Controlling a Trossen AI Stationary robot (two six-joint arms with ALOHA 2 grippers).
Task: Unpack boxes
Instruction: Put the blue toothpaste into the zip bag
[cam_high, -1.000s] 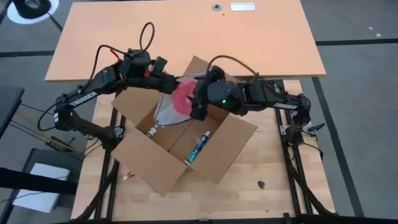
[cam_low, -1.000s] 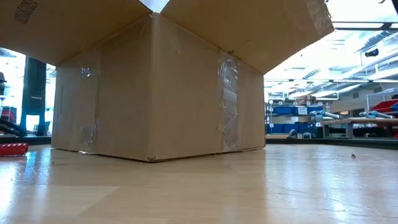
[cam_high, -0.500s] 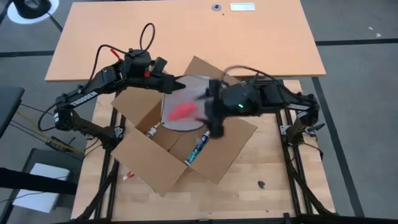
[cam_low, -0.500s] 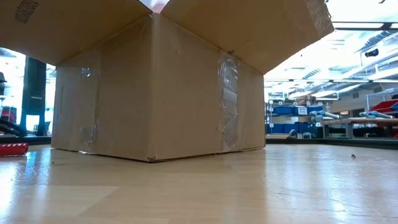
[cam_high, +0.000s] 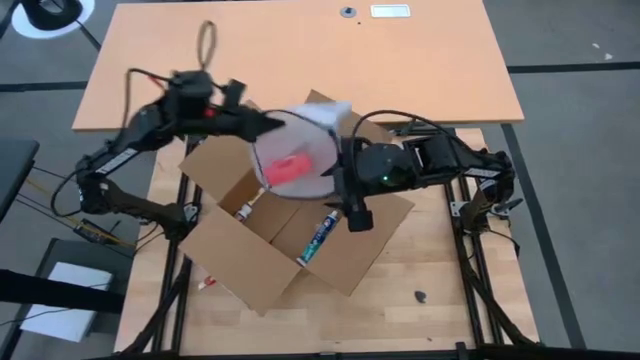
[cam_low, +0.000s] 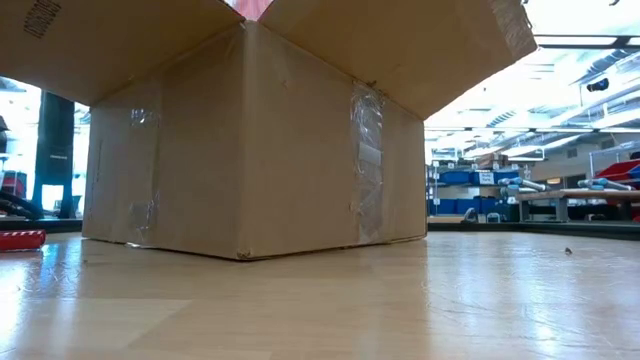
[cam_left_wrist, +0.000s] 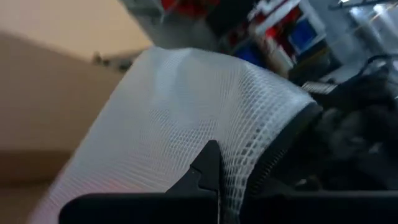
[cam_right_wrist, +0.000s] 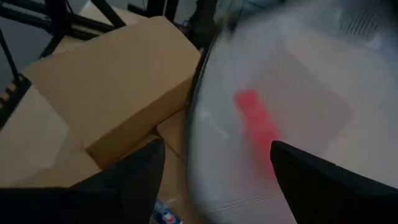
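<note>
The box (cam_high: 290, 225) sits open on the wooden worktop (cam_high: 440, 300), all four flaps folded outward so both arms can reach down into it from above. The left end effector (cam_high: 262, 122) is clamped on the edge of a white mesh bag (cam_high: 295, 160), holding it up above the box's far corner; the grip is at the rim, so the bag hangs free and its contents settle toward the bottom. A red item (cam_high: 290, 167) shows through the mesh, though what it is cannot be told through the netting. The right end effector (cam_high: 355, 215) hovers over the box's right half with its fingers spread wide and the hanging bag between them, placed as if to take the bag. Inside the box a tube (cam_high: 320, 237) lies against the front-right wall and a small bottle-like thing (cam_high: 245, 210) rests in the left compartment, so unpacking looks only partly done. From the low view the box (cam_low: 250, 150) stands flat on the worktop, taped at its seams
</note>
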